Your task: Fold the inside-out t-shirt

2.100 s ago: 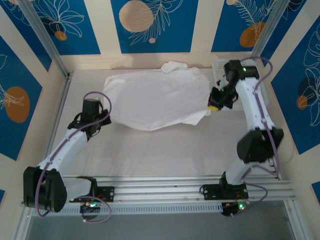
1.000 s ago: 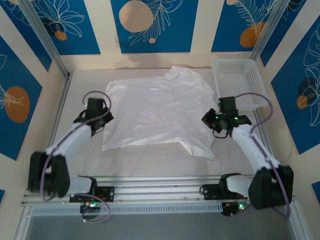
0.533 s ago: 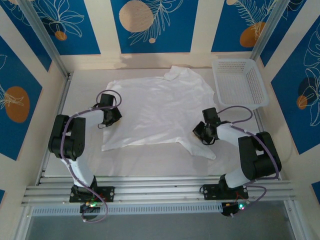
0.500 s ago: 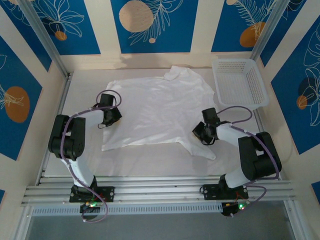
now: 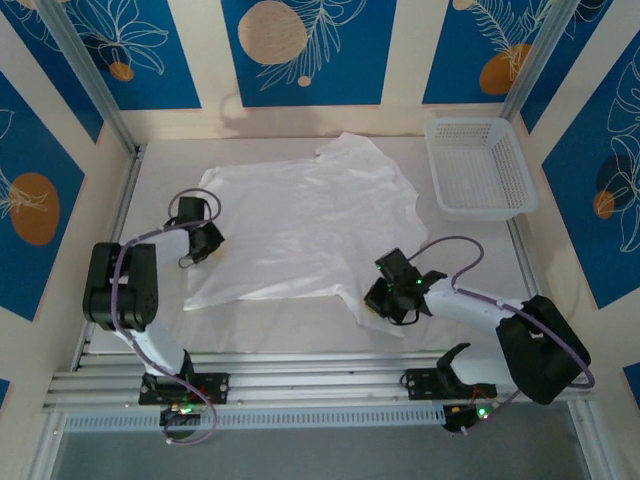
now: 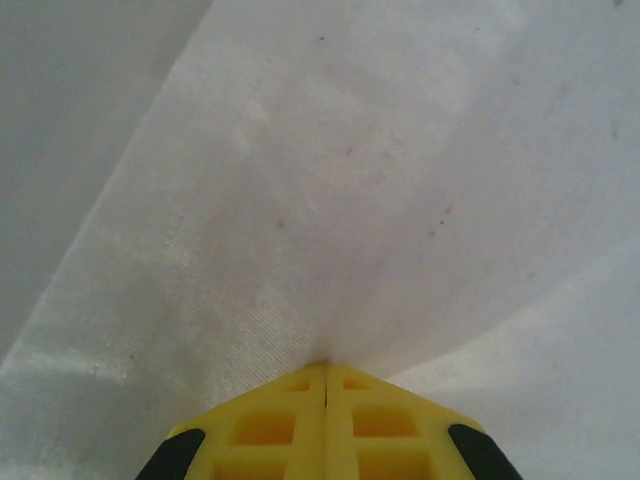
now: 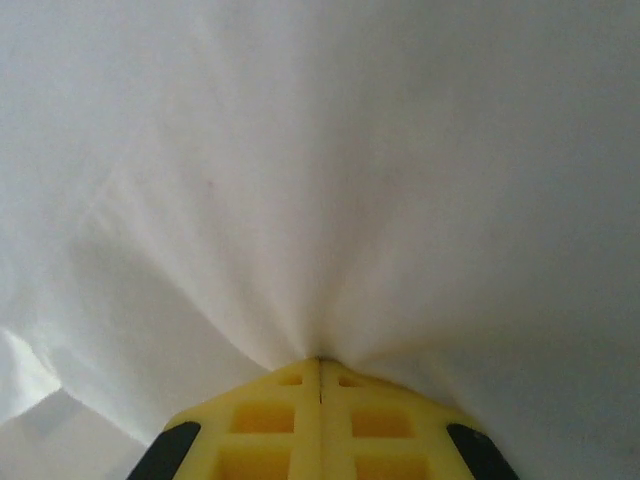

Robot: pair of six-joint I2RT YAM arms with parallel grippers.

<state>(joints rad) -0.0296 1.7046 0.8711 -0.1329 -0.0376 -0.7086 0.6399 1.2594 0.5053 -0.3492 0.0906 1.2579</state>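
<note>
Jaws, left and right, are clamped tight on cloth of the t-shirt [image 5: 300, 225].

The t-shirt [image 5: 300, 230] lies on the table [image 5: 270, 322] (basket [image 5: 470, 122] far right).

No writing, number, brand mark or sign can be read anywhere: not on the inside-out t-shirt [image 5: 300, 225], not on the white lattice basket [image 5: 470, 122], and not on the blue wall panels [image 5: 350, 60].
</note>
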